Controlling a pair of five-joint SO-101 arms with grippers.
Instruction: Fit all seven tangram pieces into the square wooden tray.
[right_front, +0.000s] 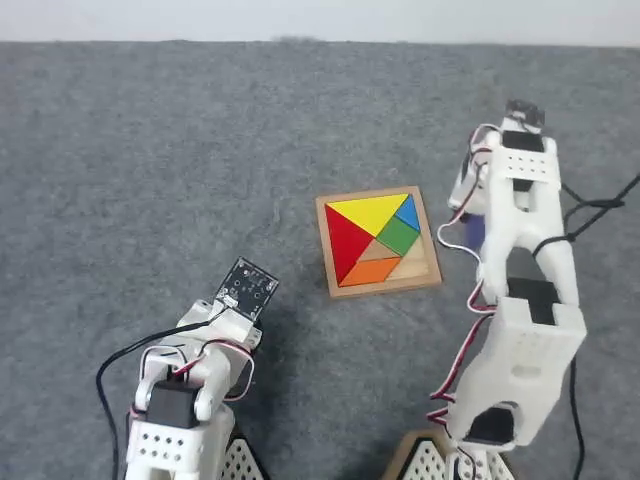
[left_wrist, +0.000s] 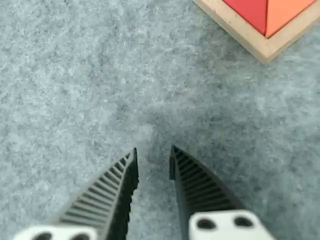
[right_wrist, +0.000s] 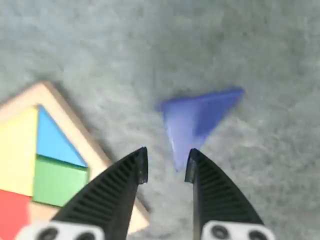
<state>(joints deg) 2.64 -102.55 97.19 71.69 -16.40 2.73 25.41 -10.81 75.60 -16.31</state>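
The square wooden tray (right_front: 385, 288) lies mid-table and holds yellow (right_front: 368, 213), red (right_front: 345, 245), light blue (right_front: 407, 212), green (right_front: 398, 236) and orange (right_front: 370, 270) pieces; bare wood shows in its near right corner. A darker blue triangle (right_front: 473, 232) lies on the carpet right of the tray, under the right arm. My right gripper (right_wrist: 167, 165) is open just above the blue triangle (right_wrist: 200, 117), one corner of it pointing into the gap between the fingers. My left gripper (left_wrist: 152, 162) is open and holds nothing, over carpet a short way from the tray's near left corner (left_wrist: 260, 45).
Grey carpet covers the table. The right arm's body (right_front: 520, 300) stretches along the tray's right side with cables (right_front: 595, 205) beside it. The left arm (right_front: 190, 390) sits at the near left. Open carpet lies left of and behind the tray.
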